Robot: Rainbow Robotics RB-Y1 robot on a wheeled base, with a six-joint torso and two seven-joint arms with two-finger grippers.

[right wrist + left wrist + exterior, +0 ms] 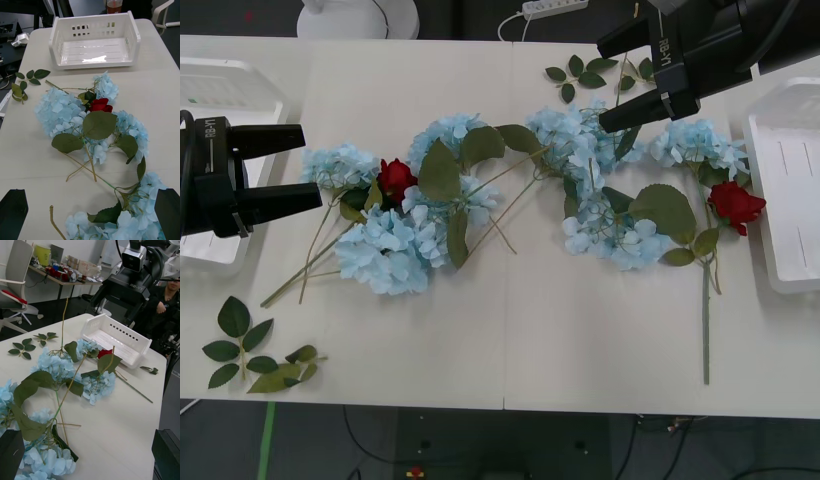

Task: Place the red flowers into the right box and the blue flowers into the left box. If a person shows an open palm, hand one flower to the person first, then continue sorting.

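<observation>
Front view: both boxes sit bare, flowers strewn mid-desk. The right gripper (648, 75) hovers at upper right, fingers wide, holding nothing; the left gripper (292, 165) waits, fingers apart. I'd drop onto the red rose (735, 204) at right, pinching its stem clear of blue heads.

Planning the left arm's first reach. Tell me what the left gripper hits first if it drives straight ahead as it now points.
The left gripper, open, points across the table. Straight ahead, it would probably pass well above the nearest blue flower head, with a red rose just beyond. Its height above the table is enough to clear them.
</observation>
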